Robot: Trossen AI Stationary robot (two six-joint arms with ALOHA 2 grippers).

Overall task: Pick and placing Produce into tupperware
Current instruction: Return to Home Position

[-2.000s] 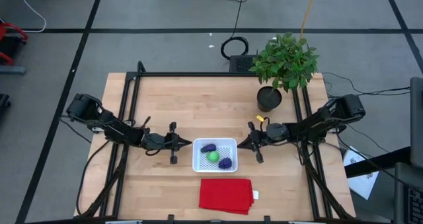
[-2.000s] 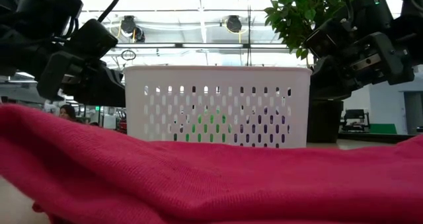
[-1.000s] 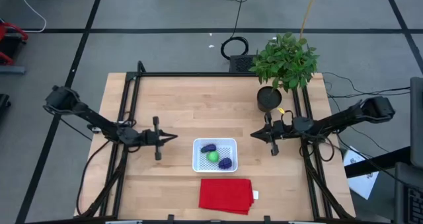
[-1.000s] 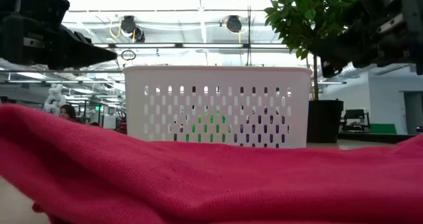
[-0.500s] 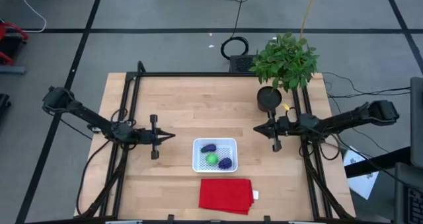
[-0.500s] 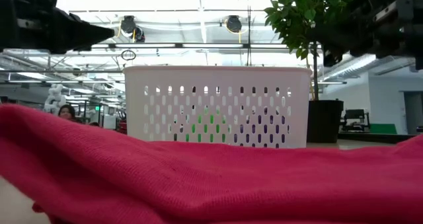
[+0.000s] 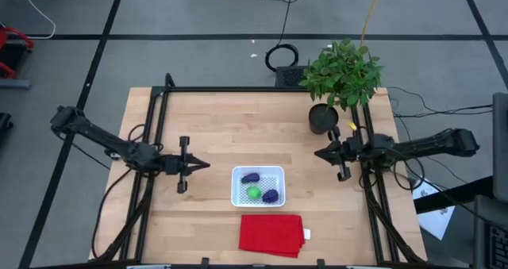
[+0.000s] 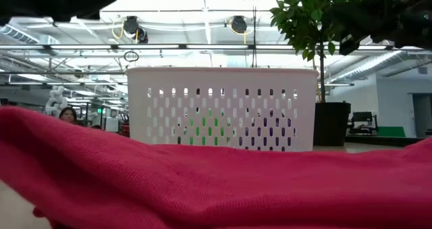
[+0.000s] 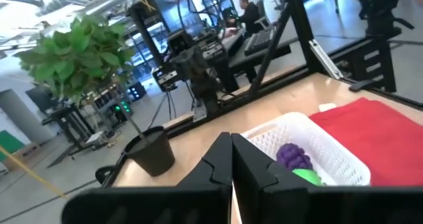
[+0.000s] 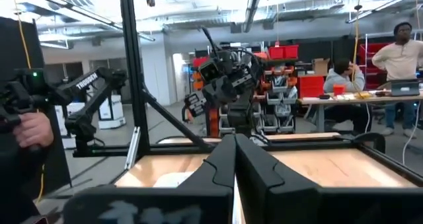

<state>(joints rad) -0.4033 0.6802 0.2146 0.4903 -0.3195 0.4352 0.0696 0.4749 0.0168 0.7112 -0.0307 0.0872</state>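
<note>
Three produce pieces [image 7: 253, 192] lie in the tupperware [image 7: 234, 197] at mid-table, just beyond the red cloth [image 7: 270, 233]. We see both arms pulled farther back than a second ago. The left gripper [image 7: 205, 165] sits out left and the right gripper [image 7: 319, 153] by the potted plant [image 7: 341, 71], each with fingers pressed together, empty. We judge the packing finished.

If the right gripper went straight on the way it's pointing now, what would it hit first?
Most likely the left gripper, facing it across the table. The right gripper points along a line passing the white container on the plant side, seemingly above its rim; nothing else shows between.
</note>
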